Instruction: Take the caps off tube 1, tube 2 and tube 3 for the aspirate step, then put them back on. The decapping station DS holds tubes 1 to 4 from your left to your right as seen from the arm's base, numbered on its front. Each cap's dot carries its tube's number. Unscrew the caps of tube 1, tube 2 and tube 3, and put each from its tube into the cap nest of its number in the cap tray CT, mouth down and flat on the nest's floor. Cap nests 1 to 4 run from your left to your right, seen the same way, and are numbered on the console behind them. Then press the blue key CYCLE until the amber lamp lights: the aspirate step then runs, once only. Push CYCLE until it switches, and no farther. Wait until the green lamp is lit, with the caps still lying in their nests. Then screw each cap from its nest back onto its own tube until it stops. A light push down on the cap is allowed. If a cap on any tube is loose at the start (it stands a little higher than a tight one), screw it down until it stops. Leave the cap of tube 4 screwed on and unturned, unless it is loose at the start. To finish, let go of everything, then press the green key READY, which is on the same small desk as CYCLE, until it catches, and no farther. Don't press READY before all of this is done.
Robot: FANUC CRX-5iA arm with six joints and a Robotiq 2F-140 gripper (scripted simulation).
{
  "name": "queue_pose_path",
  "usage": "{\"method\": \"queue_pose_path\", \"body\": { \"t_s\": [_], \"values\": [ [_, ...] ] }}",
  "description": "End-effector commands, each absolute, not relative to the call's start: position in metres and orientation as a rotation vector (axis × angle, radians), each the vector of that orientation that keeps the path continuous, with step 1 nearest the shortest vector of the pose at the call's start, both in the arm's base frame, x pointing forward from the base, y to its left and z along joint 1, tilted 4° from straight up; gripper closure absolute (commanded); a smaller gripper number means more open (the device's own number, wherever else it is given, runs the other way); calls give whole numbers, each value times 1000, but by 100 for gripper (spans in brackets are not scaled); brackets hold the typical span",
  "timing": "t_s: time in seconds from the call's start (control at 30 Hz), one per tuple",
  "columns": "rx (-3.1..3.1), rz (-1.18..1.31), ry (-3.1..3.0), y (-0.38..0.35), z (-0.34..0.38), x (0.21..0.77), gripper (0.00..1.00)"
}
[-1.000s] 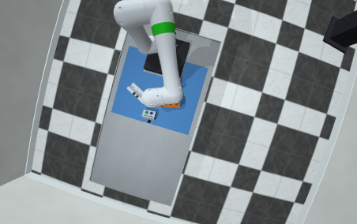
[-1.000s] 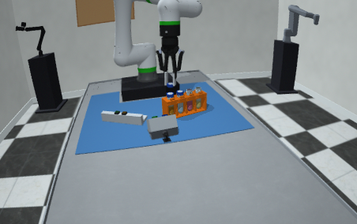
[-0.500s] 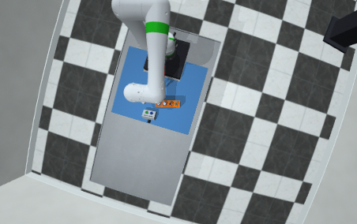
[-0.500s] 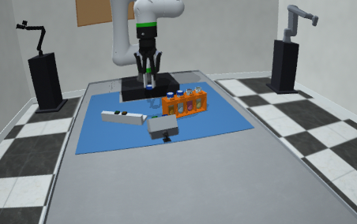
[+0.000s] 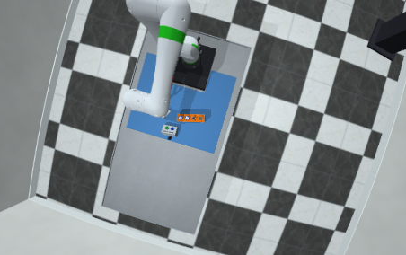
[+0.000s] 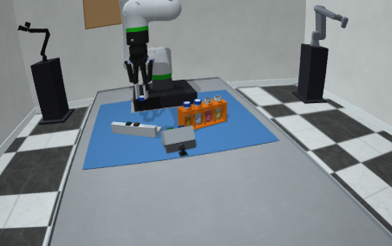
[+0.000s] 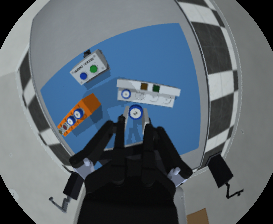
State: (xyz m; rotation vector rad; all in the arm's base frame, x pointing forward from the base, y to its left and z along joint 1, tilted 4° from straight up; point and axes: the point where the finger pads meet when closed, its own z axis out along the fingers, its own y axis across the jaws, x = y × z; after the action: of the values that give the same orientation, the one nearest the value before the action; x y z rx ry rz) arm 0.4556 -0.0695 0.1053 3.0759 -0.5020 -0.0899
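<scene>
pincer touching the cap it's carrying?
Touching. In the exterior view the pincer fingers close on the blue cap, held in the air above the mat.

White six-joint arm with green joint bands and a black two-finger gripper.

The arm point(image 5: 165, 67) has smooth, rounded white link casings with bulbous elbow housings; a bright green band point(image 5: 172, 34) encircles the upper link, a second green ring point(image 6: 161, 77) marks the lower joint near the foot, and a third sits just above the wrist. The wrist section below that band is black. The arm stands on a flat black rectangular base block point(image 6: 181, 93). The gripper point(image 6: 140, 88) is black throughout, built from slender jointed linkage bars that splay outward and taper to narrow fingers; in the wrist view pale grey pivot points show on its outer links point(image 7: 84, 171).
</scene>
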Motion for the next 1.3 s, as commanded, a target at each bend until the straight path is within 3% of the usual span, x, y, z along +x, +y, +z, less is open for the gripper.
{"method": "queue_pose_path", "body": {
  "t_s": [0.0, 1.27],
  "values": [
    [3078, -91, -500, -84, 105, 458, 100],
    [3078, -91, -500, -85, -22, 451, 100]
  ]
}}
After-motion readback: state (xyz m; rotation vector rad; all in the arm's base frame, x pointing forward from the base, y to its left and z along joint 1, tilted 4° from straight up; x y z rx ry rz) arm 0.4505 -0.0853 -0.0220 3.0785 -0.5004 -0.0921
